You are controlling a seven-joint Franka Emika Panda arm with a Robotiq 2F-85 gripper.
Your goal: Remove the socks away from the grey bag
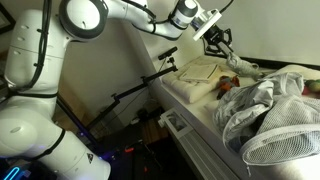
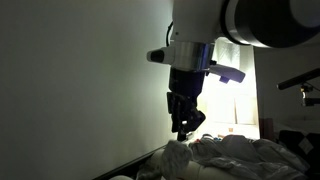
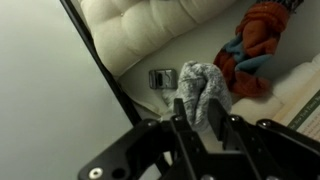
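My gripper [image 3: 198, 122] is opening on a grey speckled sock [image 3: 200, 88] that hangs between the two black fingers in the wrist view. Beyond it lies a bundle of orange and blue socks [image 3: 255, 45] on the cream bedding. In an exterior view the gripper [image 1: 220, 42] hovers above the far end of the bed, left of the orange bundle [image 1: 228, 86]. The grey mesh bag [image 1: 272, 112] lies crumpled at the near right. In an exterior view the gripper [image 2: 185, 126] hangs just above pale cloth [image 2: 182, 155].
A cream cushion [image 1: 200, 72] lies under the gripper. A small silvery object [image 3: 162, 78] sits beside the sock. A white wall [image 3: 50, 80] runs along the bed's edge. A black stand [image 1: 140, 88] rises beside the bed.
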